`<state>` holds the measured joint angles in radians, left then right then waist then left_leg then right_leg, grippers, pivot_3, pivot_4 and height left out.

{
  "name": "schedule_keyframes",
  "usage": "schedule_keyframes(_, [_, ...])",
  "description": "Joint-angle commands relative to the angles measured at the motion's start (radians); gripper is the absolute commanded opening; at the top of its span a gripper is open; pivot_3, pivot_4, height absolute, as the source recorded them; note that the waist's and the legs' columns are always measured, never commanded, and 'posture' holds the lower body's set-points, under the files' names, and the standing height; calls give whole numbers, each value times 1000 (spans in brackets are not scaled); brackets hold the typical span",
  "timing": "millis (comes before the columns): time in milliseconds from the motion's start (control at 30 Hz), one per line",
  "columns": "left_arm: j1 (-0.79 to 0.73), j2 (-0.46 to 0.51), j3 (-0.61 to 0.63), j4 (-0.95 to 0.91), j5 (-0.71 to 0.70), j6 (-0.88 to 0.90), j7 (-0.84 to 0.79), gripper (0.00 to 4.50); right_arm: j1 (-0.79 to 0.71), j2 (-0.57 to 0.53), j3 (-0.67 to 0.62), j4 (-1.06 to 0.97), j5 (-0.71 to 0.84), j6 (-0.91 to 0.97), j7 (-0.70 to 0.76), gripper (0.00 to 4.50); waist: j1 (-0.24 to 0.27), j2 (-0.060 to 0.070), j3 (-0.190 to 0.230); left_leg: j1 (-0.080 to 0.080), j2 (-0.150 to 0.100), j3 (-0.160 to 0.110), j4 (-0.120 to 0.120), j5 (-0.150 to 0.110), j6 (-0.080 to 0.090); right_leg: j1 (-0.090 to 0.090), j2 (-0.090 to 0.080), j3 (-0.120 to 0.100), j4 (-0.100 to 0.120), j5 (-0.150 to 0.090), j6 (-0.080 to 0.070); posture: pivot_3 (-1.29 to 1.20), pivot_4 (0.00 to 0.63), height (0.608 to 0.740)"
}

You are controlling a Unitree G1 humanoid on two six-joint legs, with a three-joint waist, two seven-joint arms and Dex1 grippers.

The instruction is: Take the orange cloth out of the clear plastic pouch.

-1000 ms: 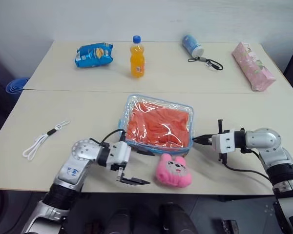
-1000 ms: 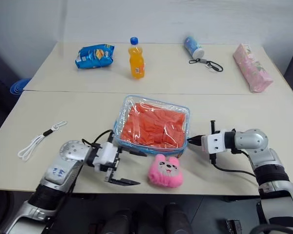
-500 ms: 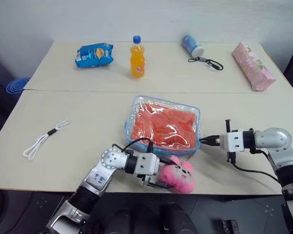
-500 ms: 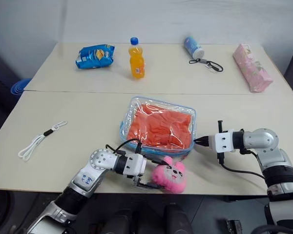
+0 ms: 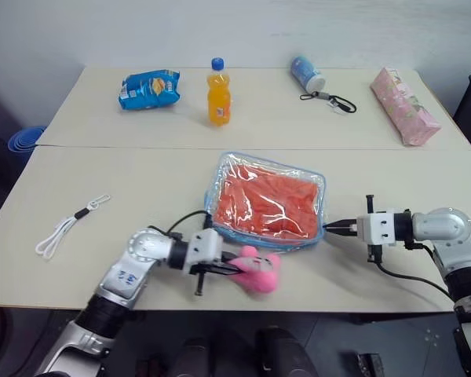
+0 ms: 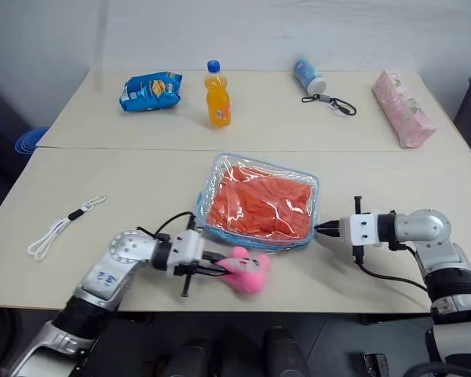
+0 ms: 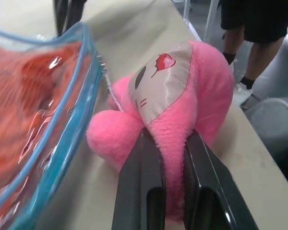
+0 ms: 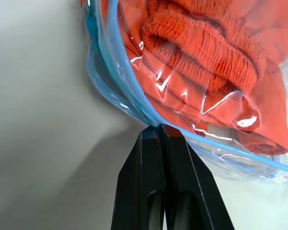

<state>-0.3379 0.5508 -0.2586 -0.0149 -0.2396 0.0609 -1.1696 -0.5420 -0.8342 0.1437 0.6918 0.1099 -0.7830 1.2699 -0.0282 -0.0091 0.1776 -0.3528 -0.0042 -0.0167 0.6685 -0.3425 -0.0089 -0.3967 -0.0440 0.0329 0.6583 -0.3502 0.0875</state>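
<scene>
Left gripper (image 7: 165, 143) clamped on pink toy (image 5: 255, 269), not the pouch (image 5: 268, 203) at frame centre; cloth (image 5: 267, 206) inside. Right gripper (image 8: 159, 128) pinched on pouch trim. Risk: thin trim slips.

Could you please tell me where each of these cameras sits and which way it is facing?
Left and right eye views: on the head, looking forward and down over both arms at the table.
Left wrist view: along the left gripper, shut on the pink plush toy; a person's legs behind.
Right wrist view: along the right gripper, shut on the clear plastic pouch edge.
Shared: both wrist views show the pouch with the orange cloth.
</scene>
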Motion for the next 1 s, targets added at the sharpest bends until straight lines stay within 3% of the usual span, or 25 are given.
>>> schedule_keyframes(33, [29,61,89,37,-48,25,-21,51,-5,-26,-47,27,1,-20,-31,0,0,0,0,0,0,0,0,0,0,0,0,0,0,0,0,0,150,740])
schedule_keyframes(300, [19,163,244,129,-144,110,-42,51,-8,-33,-53,82,-6,-72,-47,0,-1,0,0,0,0,0,0,0,0,0,0,0,0,0,0,0,150,740])
schedule_keyframes(567, [-84,295,369,401,-176,158,-118,51,-23,-27,-59,120,10,-119,-18,0,-2,0,0,0,0,0,-1,0,0,0,0,-1,0,0,0,0,150,740])
schedule_keyframes(800, [-221,326,410,647,-133,90,-94,51,-38,-10,-63,141,38,-143,13,0,-2,0,0,-1,0,0,-1,0,0,-1,-1,-2,0,0,0,0,150,740])
schedule_keyframes(867, [-223,320,408,630,-150,111,-123,51,-18,9,-82,91,117,-28,46,0,-3,0,0,-1,0,0,-1,0,0,-1,-1,-2,1,0,0,0,150,740])
schedule_keyframes(967, [-202,314,397,559,-166,156,-147,1032,36,25,-125,-64,292,248,104,0,-3,0,0,-2,0,0,-1,0,0,-2,-1,-2,2,0,0,0,150,740])
schedule_keyframes(1000, [-196,313,396,530,-174,184,-150,1398,62,14,-132,-124,325,324,114,205,-2,0,0,-2,0,-1,-1,0,0,-2,-1,-2,2,0,0,0,150,740])
